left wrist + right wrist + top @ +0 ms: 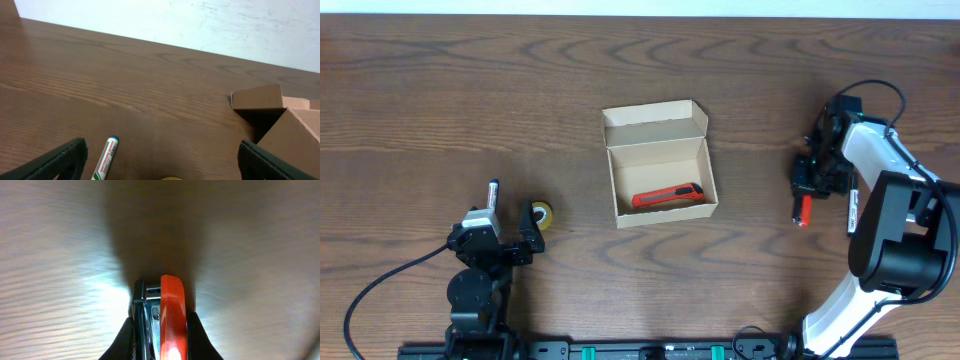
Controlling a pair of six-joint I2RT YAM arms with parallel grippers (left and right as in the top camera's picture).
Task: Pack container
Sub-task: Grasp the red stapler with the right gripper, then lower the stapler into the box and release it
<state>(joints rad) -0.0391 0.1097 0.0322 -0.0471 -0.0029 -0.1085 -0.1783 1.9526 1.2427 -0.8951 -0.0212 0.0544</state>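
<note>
Container (660, 165) looked light and bendy, best held by walls; right gripper (160, 326) pinched red stapler (172, 307), left gripper (162, 161) gaped.

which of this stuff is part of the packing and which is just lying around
In the job:
box, open
cutter, lying in it
red tool, held in the right gripper

Lying about for now:
marker and yellow roll, untouched by the open left gripper; they may be packed later, can't tell
</note>
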